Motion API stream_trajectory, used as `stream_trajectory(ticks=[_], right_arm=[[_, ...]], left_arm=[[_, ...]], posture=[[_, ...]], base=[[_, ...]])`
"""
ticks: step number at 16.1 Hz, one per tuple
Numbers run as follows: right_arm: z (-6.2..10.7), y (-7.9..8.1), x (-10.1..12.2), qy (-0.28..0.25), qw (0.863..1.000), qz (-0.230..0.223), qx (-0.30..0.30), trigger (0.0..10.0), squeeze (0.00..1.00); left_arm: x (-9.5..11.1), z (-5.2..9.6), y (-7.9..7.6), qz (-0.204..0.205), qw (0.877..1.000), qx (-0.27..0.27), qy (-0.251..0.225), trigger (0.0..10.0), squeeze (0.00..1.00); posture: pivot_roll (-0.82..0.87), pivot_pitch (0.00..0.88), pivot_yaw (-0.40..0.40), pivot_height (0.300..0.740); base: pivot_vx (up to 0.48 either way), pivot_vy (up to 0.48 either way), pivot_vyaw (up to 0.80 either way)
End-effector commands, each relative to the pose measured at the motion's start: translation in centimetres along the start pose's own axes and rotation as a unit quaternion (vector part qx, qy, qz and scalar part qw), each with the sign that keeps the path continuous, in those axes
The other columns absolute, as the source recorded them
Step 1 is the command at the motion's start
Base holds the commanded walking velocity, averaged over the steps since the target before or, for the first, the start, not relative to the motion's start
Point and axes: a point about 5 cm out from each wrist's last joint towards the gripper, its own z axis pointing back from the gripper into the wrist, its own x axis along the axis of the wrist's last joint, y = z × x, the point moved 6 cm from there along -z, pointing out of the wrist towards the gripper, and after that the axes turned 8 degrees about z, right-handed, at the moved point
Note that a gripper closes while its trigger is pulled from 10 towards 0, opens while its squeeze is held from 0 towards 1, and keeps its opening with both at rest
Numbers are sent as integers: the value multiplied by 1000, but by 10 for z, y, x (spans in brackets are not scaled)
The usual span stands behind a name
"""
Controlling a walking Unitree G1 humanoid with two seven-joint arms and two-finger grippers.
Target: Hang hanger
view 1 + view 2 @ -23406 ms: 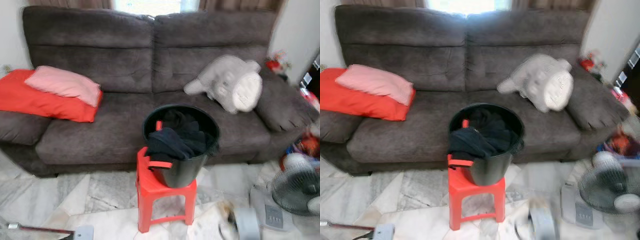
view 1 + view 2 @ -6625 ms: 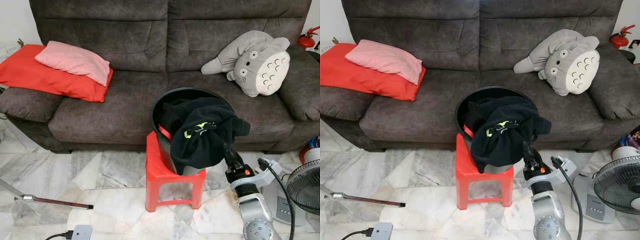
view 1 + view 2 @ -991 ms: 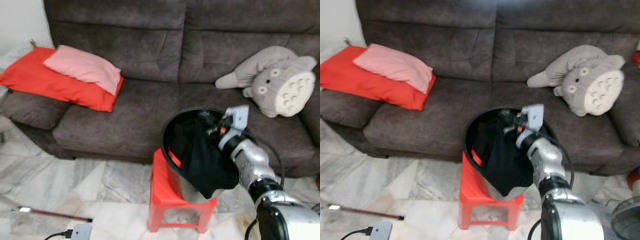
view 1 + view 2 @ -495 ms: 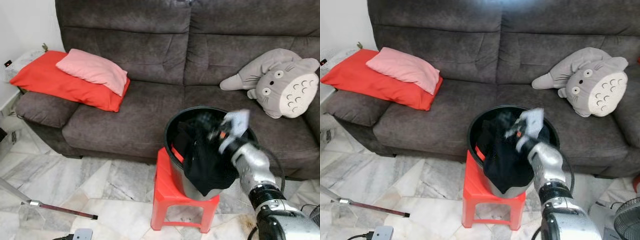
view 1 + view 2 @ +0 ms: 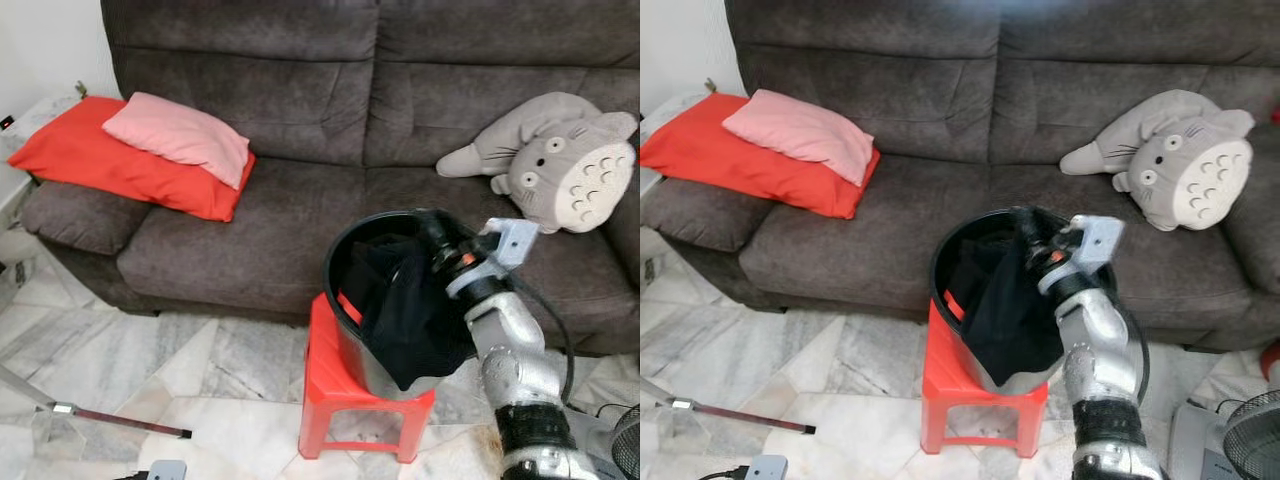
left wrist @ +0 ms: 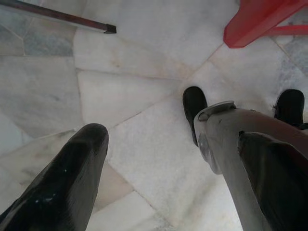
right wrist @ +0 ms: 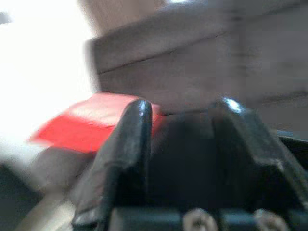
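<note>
- While the left gripper [image 6: 168,159] hangs idle over the white marble floor [image 6: 139,120], its two black fingers [image 6: 72,168] stand wide apart, with the robot's silver leg and black feet below them.
- Nearest the head camera, the right arm's silver forearm [image 5: 515,355] rises to the rim of a black bucket [image 5: 345,300].
- At the top of that arm, the right gripper [image 5: 435,232] is held level above the bucket's mouth, with black clothing [image 5: 405,310] filling the gap between its fingers [image 7: 127,144]; I cannot tell whether they are clamped on the cloth.
- Just below the gripper, the black clothing spills over the bucket's near rim and hangs down its outer side.
- Inside the bucket, an orange-red piece [image 5: 349,307] shows against the wall; it may be the hanger, but that is unclear.
- Under the bucket stands a red plastic stool [image 5: 340,400].
- Beyond the gripper runs a dark brown sofa [image 5: 290,130], carrying a pink pillow [image 5: 175,135] on a red cushion [image 5: 90,165] to its left and a grey Totoro plush [image 5: 555,160] to its right.
</note>
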Motion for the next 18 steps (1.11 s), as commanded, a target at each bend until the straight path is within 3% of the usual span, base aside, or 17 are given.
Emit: stream_trajectory(ticks=[1,2,4,5,6,7,8,11,12,13,14,15,16,17,18], right_arm=[[4,-20,-14,37,996,-42,-68,10000,1000],[11,-29,-26,67,989,-73,-110,10000,1000],[17,-15,-32,79,986,-108,-97,10000,1000],[20,-8,-31,78,986,-114,-92,10000,1000],[21,-2,-18,54,991,-85,-83,10000,1000],[23,8,14,-11,998,-17,-53,10000,631],[28,19,35,-48,997,47,-30,10000,0],[55,59,63,-83,978,188,31,10000,0],[73,83,57,-70,950,291,90,10000,0],[85,97,43,-51,923,351,150,10000,0],[106,110,20,-16,878,420,230,10000,0],[119,107,4,18,846,460,268,10000,0],[126,99,-4,40,832,481,274,10000,0],[135,77,-14,85,828,492,255,10000,0],[141,64,-28,126,804,529,240,10000,0]], left_arm=[[-16,3,3,-6,1000,1,25,10000,0],[-17,3,3,-7,1000,1,25,10000,0],[-17,3,3,-6,1000,0,25,10000,0],[-17,3,3,-6,1000,0,24,10000,0],[-16,3,3,-7,1000,1,23,10000,0],[-15,3,4,-5,1000,4,21,10000,0],[-15,3,4,-4,1000,6,20,10000,0],[-15,3,4,-6,1000,5,22,10000,0],[-16,3,3,-6,1000,3,23,10000,0],[-16,3,2,-6,1000,1,23,10000,0],[-16,2,2,-7,1000,0,24,10000,0],[-15,2,1,-8,1000,-1,24,10000,0],[-15,2,2,-9,1000,-1,25,10000,0],[-14,2,6,-9,1000,2,26,10000,0],[-13,3,10,-9,1000,4,27,10000,0]], posture=[[-130,117,28,740],[-130,111,23,740],[-124,112,22,740],[-124,115,23,740],[-125,132,22,740],[-130,149,19,740],[-131,152,19,740],[-150,175,16,740],[-157,183,15,740],[-157,183,15,740],[-172,192,12,740],[-179,195,10,740],[-182,197,7,740],[-184,201,8,740],[-187,201,8,740]], base=[[0,0,0],[0,0,0],[0,0,0],[0,0,0],[0,0,0],[0,0,0],[0,0,0],[0,0,0],[0,0,0],[0,0,0],[0,0,0],[0,0,0],[0,0,0],[0,0,0],[0,0,0]])
